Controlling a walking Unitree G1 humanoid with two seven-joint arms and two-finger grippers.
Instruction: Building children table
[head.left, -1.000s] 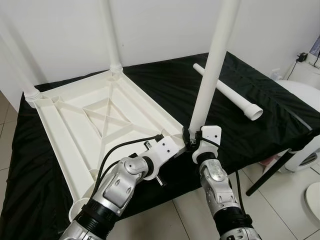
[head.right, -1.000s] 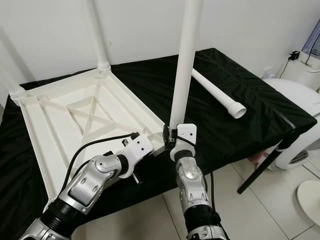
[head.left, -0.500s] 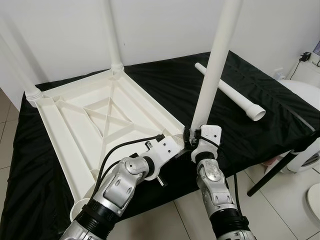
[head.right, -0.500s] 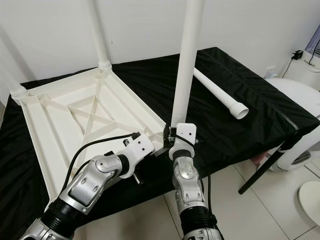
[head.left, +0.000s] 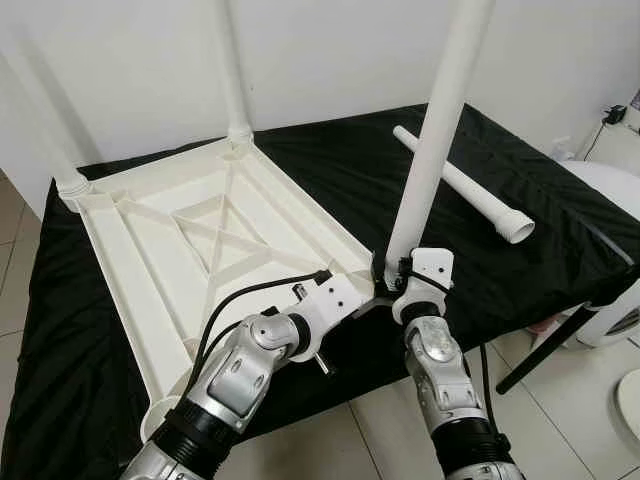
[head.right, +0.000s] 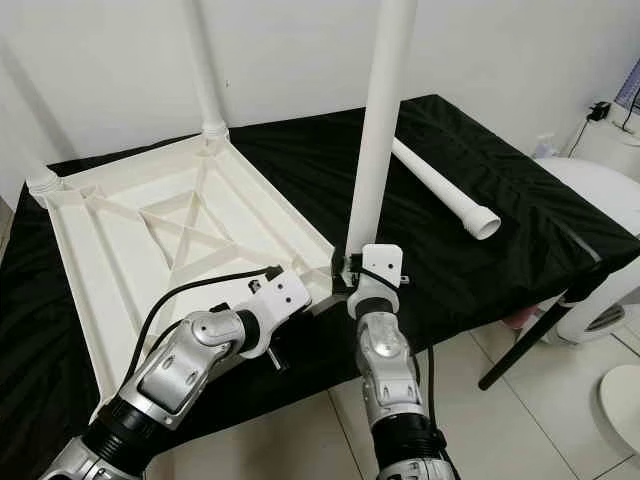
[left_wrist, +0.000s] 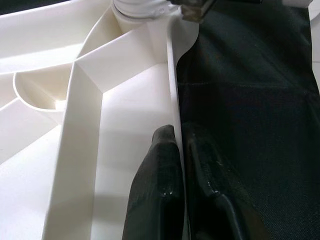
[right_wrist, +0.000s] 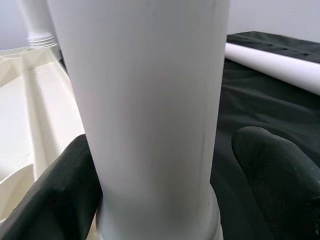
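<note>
Fingers of the left gripper (left_wrist: 179, 170) are pinched on the thin side rim of the upturned children's table (head.left: 190, 250), one black pad on the inner face and one on the outer, just short of the near corner socket. At that corner the right gripper (right_wrist: 165, 175) has its fingers (right_wrist: 272, 175) spread around the foot of the third leg (head.left: 435, 130); one pad lies against the tube while the other stands clear of it, so the grasp is loose, a cradle more than a clamp.

White and ribbed underneath, the table lies face down on a black-draped tabletop (head.left: 520, 290). Two legs (head.left: 232, 60) are already standing in the far corner sockets, and a fourth leg (head.left: 460, 185) lies loose on the cloth, well apart from the work. The third leg stands in the near right socket and is upright.

By the look of it, the step in hand is seating this leg fully. To do it well, the left hold on the rim should stay firm so the light plastic frame cannot slide or tip on the cloth. The right fingers ought to close squarely on the tube low down, keep it upright so its axis lines up with the socket, then press or twist straight down. Forcing it while tilted would likely jam the collar or lever the corner up.
</note>
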